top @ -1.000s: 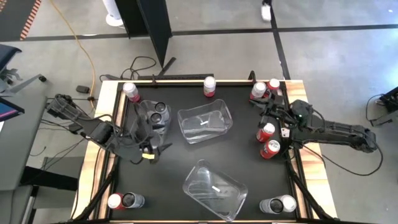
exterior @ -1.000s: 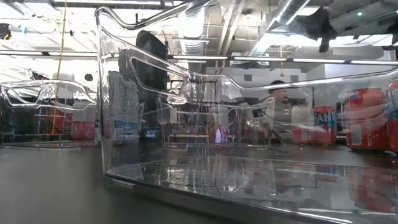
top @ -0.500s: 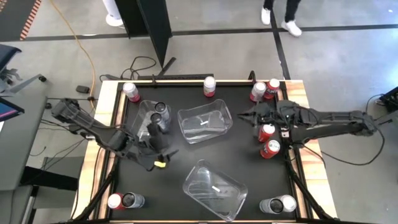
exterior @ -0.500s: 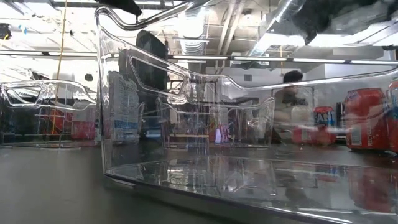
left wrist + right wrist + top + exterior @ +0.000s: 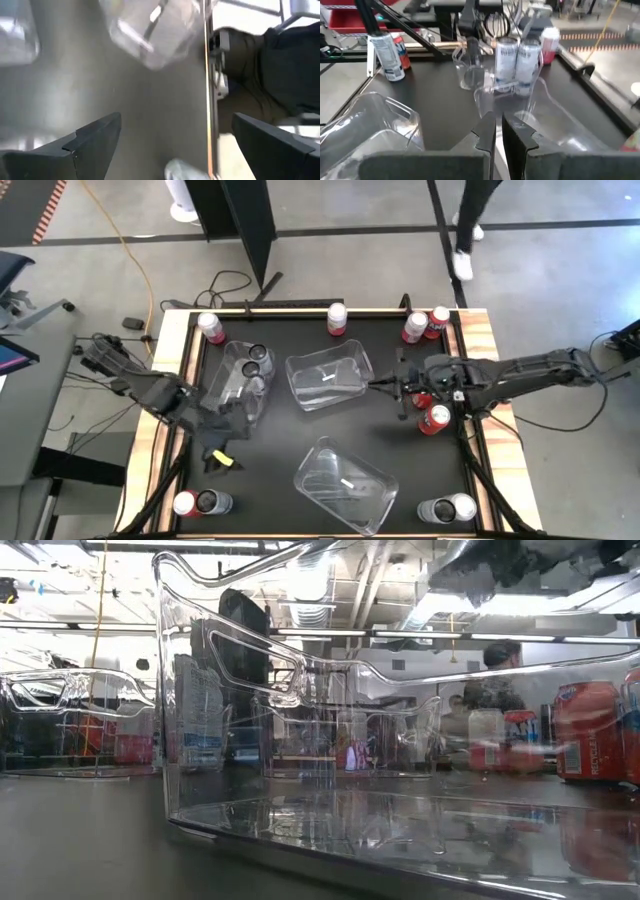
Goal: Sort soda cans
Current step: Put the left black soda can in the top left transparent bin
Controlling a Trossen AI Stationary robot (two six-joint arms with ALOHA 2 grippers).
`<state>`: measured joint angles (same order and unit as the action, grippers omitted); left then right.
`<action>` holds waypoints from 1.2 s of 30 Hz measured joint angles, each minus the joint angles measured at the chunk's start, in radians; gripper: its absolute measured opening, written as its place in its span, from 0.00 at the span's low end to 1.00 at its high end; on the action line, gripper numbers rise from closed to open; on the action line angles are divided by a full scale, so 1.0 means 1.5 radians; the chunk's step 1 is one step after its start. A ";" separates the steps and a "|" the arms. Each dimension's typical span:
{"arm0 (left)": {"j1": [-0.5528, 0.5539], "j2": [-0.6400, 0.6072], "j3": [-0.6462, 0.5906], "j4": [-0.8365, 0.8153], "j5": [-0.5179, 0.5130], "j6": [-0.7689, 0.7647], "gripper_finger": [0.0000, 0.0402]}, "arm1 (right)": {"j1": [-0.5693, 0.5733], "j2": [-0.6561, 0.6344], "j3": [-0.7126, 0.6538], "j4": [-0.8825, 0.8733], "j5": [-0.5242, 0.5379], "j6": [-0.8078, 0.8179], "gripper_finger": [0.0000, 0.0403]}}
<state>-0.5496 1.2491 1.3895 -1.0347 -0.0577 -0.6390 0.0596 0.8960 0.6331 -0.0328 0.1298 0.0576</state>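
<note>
My right tool (image 5: 375, 386) sits nearly shut and empty, poking toward the middle bin (image 5: 329, 377) with two red cans (image 5: 430, 408) right under its arm by the table's right edge. If I swing back carelessly, the arm could knock those cans over or shove the bin. My left tool (image 5: 217, 452) hangs wide open, holding nothing, just off the left bin (image 5: 243, 378), which already holds two grey cans (image 5: 255, 360); a careless sweep could tip that bin. More cans stand along the far edge (image 5: 337, 318) and at both near corners (image 5: 196, 502). The near bin (image 5: 345, 484) crowds the middle of the near edge.
</note>
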 joint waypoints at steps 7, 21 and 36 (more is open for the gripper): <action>-0.094 0.017 0.065 -0.183 0.028 -0.284 0.93 | 0.036 0.083 0.000 0.025 0.002 0.010 0.13; -0.231 0.141 0.067 -0.195 0.113 -0.569 0.93 | 0.037 0.171 0.000 0.210 0.018 -0.032 0.13; -0.263 0.189 0.067 -0.187 0.109 -0.619 0.93 | 0.037 0.182 0.001 0.250 0.019 -0.042 0.13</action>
<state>-0.9440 1.5319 1.4899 -1.3157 0.1061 -1.5670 0.1154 1.1696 0.6338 0.3423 0.1589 -0.0054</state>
